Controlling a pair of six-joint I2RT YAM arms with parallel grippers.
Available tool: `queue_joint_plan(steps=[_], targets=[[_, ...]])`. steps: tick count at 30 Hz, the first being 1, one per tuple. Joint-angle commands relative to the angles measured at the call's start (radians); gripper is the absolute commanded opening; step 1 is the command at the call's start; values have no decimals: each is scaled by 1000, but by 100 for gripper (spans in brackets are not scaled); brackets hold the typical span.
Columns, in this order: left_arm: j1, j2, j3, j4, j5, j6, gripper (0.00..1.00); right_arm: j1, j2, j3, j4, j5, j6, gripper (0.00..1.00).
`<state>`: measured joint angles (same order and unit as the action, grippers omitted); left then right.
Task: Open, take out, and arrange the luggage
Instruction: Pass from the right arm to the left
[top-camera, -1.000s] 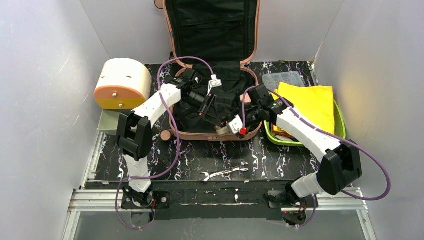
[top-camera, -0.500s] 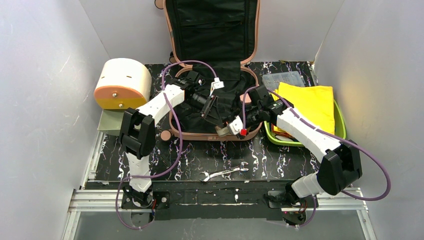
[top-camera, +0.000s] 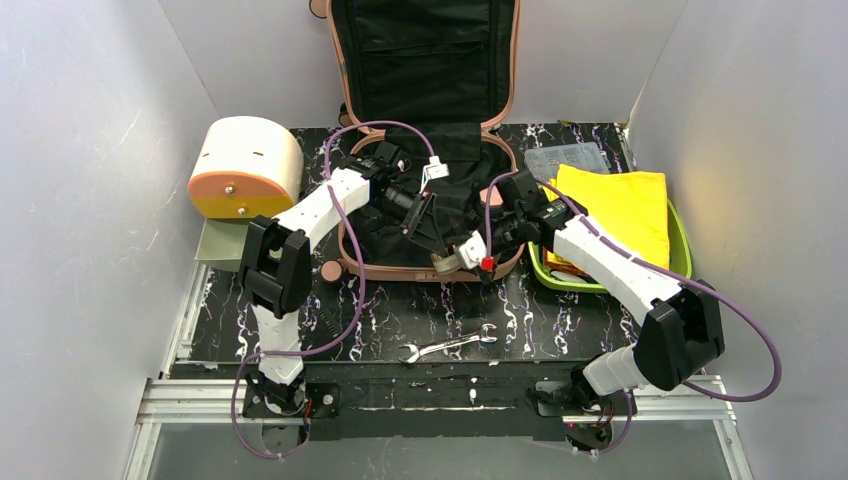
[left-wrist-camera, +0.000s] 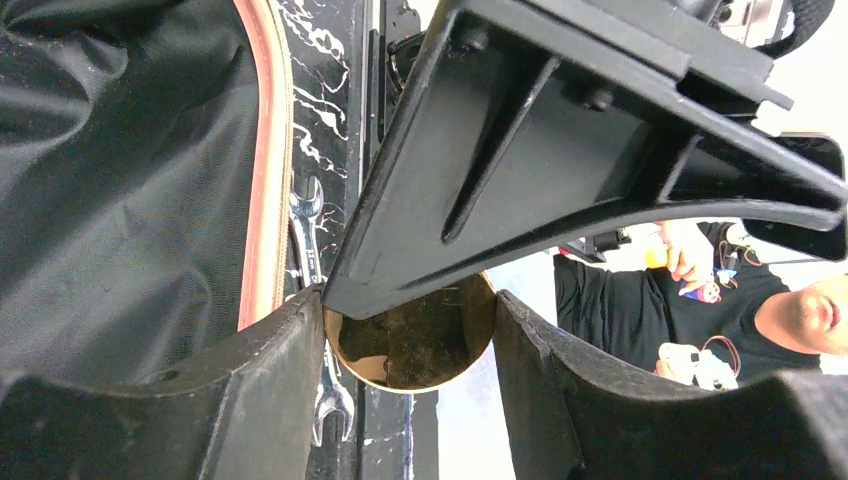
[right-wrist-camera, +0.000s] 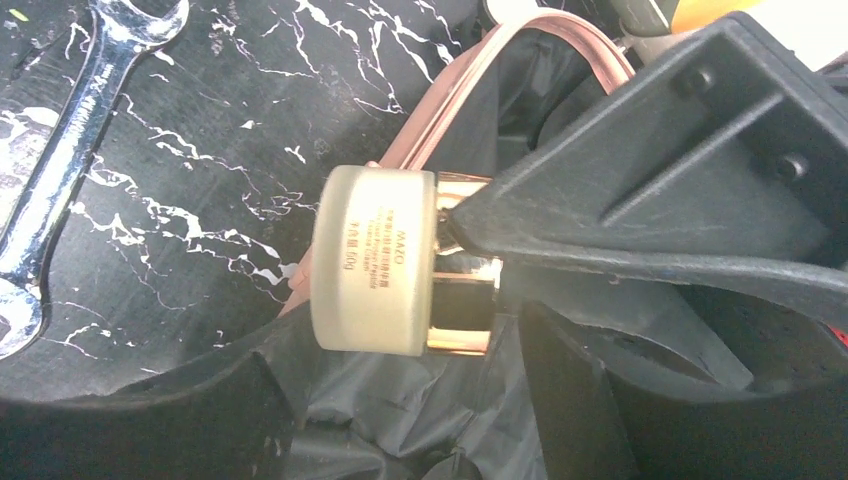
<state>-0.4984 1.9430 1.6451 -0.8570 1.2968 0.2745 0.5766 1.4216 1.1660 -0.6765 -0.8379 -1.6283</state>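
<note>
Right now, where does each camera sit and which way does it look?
Top external: fixed above and behind the arms, looking down on the table; shows both arms over the open luggage.
Left wrist: rides the left arm, looking along the left pincer at a jar between its fingers.
Right wrist: rides the right arm, looking over the right pincer at the jar's side.
Shared: jar, wrench and the luggage's pink rim appear in all three.

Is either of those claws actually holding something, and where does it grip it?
The left gripper pinches a small cream jar by its gold band. The right gripper is beside it; it is open and not gripping.
</note>
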Motion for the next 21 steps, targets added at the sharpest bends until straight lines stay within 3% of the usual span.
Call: queue_joint_plan(steps=[1, 6, 21], targets=[[-12, -1, 41, -34, 32, 17, 8, 1, -37, -12, 30, -72, -28, 96], [0, -7, 54, -34, -4, 19, 0, -7, -48, -25, 118, -35, 98, 99], [207, -151, 24, -36, -179, -5, 0, -50, -140, -49, 197, 100, 282, 98]])
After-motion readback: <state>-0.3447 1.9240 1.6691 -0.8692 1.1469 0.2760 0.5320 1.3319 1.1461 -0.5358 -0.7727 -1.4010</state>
